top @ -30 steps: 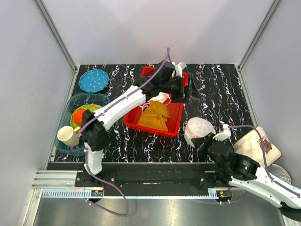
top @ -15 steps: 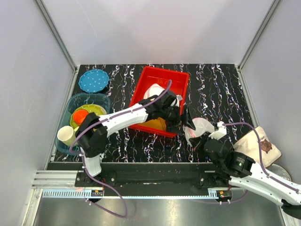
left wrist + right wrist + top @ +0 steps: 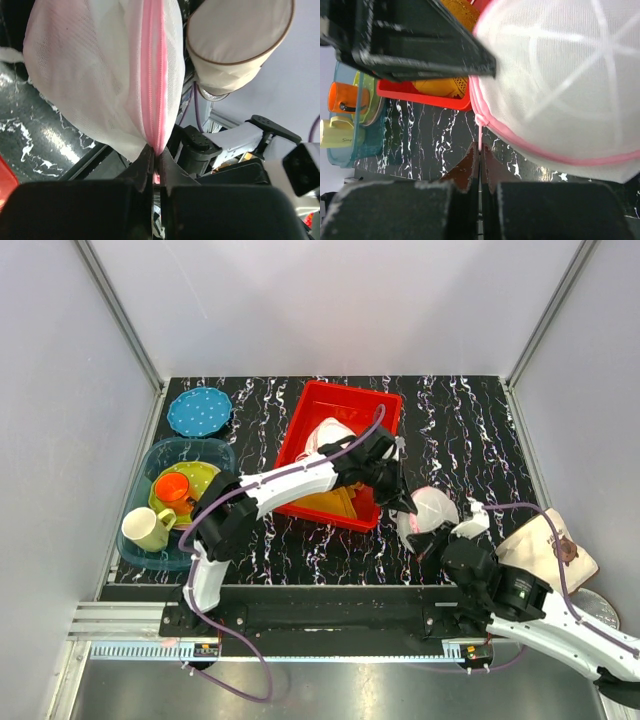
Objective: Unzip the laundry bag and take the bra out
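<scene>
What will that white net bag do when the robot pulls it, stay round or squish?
The laundry bag probably squishes and stretches: its thin mesh sags where jaws pinch the pink zipper edge. It likely weighs little, since small pinches hold it. White ribs may help it spring back round.

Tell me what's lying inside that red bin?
In the red bin: a mustard-yellow cloth near the front and a white pink-edged piece behind it. The left arm crosses over, hiding whatever lies beneath it.

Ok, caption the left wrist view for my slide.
Left pincer shut on the pink zipper seam of the white mesh laundry bag, a beige brown-trimmed pouch behind it.
</scene>
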